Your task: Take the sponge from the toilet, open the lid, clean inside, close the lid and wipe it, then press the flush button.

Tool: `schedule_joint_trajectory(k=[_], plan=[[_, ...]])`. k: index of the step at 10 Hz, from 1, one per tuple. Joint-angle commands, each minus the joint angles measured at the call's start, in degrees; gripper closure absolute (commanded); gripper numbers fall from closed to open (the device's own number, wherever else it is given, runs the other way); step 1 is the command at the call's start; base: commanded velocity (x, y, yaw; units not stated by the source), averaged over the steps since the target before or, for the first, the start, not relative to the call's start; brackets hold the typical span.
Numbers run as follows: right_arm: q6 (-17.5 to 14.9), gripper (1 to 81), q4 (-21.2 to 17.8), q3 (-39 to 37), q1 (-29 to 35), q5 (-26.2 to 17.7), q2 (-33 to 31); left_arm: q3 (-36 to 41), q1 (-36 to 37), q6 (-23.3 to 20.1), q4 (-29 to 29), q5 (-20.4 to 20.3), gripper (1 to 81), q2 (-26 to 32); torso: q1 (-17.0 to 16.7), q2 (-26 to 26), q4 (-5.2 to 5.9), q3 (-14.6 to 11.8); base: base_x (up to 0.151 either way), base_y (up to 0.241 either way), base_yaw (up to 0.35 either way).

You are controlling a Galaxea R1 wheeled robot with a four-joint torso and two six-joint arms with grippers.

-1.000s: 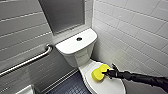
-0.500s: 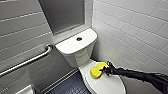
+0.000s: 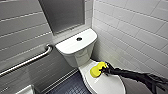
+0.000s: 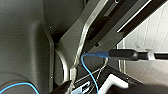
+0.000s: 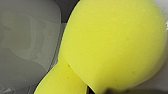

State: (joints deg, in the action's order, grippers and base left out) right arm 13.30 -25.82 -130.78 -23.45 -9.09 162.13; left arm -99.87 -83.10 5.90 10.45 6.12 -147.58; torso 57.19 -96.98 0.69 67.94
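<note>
The white toilet (image 3: pixel 75 48) stands against the tiled wall with its lid (image 3: pixel 106 85) down over the bowl. The dark round flush button (image 3: pixel 79 39) sits in the middle of the tank top. My right gripper (image 3: pixel 105 69) reaches in from the right and is shut on the yellow sponge (image 3: pixel 96 70), which presses on the rear part of the lid near the tank. In the right wrist view the sponge (image 5: pixel 112 45) shows close up, squeezed at one end. My left gripper stands open, and nothing is seen held in it.
A metal grab bar (image 3: pixel 27 61) runs along the left wall. White tiled wall (image 3: pixel 130 32) stands close on the toilet's right. Dark tiled floor (image 3: pixel 66 86) lies left of the bowl, with a white object (image 3: pixel 25 90) at the bottom left corner.
The sponge and my right gripper have shifted slightly along the lid toward the tank. The grip is unchanged.
</note>
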Motion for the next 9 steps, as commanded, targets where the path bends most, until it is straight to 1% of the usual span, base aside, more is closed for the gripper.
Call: schedule_joint_trajectory(k=[1,2,4,7,9], plan=[[-0.1,81.1,0.9,5.5,0.8,-4.0,-5.1,1.4,-0.9,-0.3,-0.3,4.5,1.0,0.8,0.0,0.0,0.00,0.0,0.000,0.000,0.000],[0.1,81.1,0.9,12.8,-1.0,-3.1,-10.5,1.5,-0.9,-0.3,-0.3,4.5,1.0,0.6,0.0,0.0,0.00,0.0,0.000,0.000,0.000],[0.1,81.1,0.5,19.9,-4.2,-2.8,-18.8,1.4,-0.9,-0.3,0.2,4.6,1.0,0.1,0.0,0.0,0.00,0.0,0.000,0.000,0.000],[0.1,81.1,0.4,25.0,-8.9,-1.0,-25.1,1.5,-0.9,-0.3,0.3,4.5,1.0,0.3,0.0,0.0,0.00,0.0,0.000,0.000,0.000],[0.1,81.1,0.3,28.3,-13.5,1.7,-29.1,1.5,-0.9,-0.4,0.3,4.5,1.0,0.3,0.0,0.0,0.00,0.0,0.000,0.000,0.000]])
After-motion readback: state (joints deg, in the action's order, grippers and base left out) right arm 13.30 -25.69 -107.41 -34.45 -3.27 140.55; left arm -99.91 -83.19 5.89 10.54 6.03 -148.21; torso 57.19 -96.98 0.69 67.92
